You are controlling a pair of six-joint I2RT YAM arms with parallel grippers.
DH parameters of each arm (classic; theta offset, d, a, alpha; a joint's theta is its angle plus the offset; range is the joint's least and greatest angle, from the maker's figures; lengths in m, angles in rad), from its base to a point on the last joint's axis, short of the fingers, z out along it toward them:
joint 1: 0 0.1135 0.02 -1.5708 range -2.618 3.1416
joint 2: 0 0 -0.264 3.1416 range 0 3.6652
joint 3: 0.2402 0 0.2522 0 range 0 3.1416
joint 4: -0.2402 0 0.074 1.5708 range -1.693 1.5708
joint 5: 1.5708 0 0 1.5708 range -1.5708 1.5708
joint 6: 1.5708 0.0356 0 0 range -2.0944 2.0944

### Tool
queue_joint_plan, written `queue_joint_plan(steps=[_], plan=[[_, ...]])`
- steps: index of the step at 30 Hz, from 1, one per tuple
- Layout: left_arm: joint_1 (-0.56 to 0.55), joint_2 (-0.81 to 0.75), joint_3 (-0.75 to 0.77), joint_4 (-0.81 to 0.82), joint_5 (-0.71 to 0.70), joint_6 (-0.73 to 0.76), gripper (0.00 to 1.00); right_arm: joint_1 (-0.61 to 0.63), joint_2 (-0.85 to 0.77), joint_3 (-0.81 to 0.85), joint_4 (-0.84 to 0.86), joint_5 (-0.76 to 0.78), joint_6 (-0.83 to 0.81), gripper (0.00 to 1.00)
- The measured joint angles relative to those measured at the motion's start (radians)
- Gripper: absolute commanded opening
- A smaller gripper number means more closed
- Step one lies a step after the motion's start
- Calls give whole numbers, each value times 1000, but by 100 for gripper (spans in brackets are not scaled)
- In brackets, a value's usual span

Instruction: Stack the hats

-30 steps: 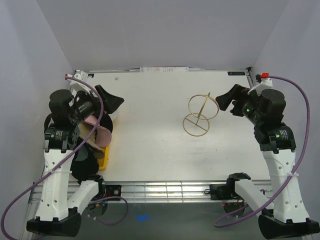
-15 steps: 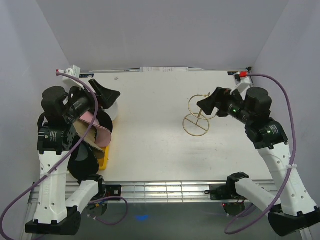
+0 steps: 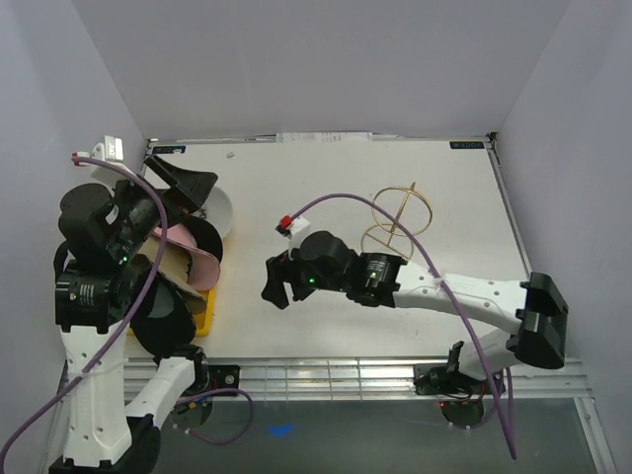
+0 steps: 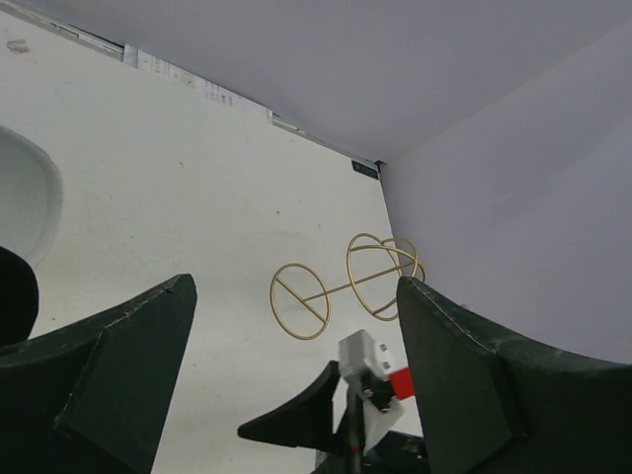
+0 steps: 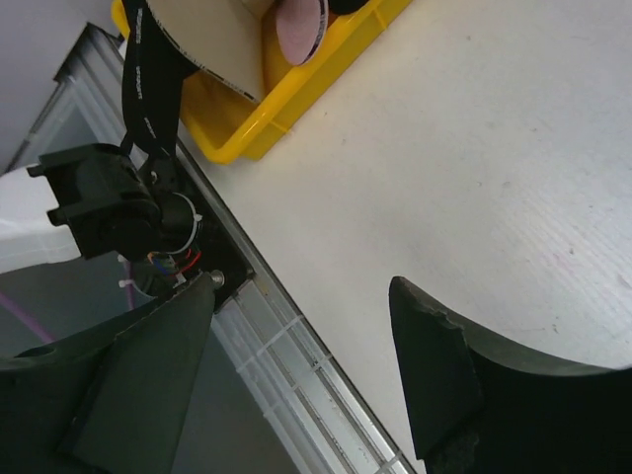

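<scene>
Several hats lie piled at the table's left edge in a yellow tray [image 3: 203, 320]: a white hat [image 3: 217, 209] at the far end, a pink hat [image 3: 190, 251], a tan hat [image 3: 170, 269] and a black hat [image 3: 163, 318] nearest the arm bases. My left gripper [image 3: 184, 183] is open and empty above the pile's far end. My right gripper [image 3: 276, 286] is open and empty, well above the table just right of the tray. The right wrist view shows the tray corner [image 5: 296, 91], the pink brim [image 5: 301, 25] and tan fabric [image 5: 197, 35].
A gold wire two-ring stand [image 3: 395, 223] lies right of centre and also shows in the left wrist view [image 4: 346, 286]. The table's near metal rail [image 5: 286, 346] shows in the right wrist view. The right arm stretches across the table's middle.
My right arm has swung from the far right, past the gold stand, lower but still well above the table beside the tray. My left arm has drawn back to the left and risen.
</scene>
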Motion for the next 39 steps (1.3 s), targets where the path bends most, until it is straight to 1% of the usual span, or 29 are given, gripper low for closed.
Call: queue_joint_plan(steps=[3,6,10,14,17,20,26,39], plan=[[0,-39,40,-80,-52,-16,92,72,134,72,27,19,-3,72],[0,-63,117,-168,-99,-28,91,125,257,177,63,23,-9,68],[0,-57,284,-310,-124,-37,91,167,380,302,109,13,-23,66],[0,-24,527,-443,-132,-34,91,189,471,384,143,-5,-26,64],[0,-45,612,-497,-130,-35,91,202,550,454,166,-19,-26,63],[0,-86,621,-533,-120,-37,91,215,622,509,181,-31,-26,62],[0,-132,562,-581,-111,-42,91,234,713,569,192,-27,-14,61],[0,-160,494,-595,-88,-42,91,240,791,603,211,22,18,60]])
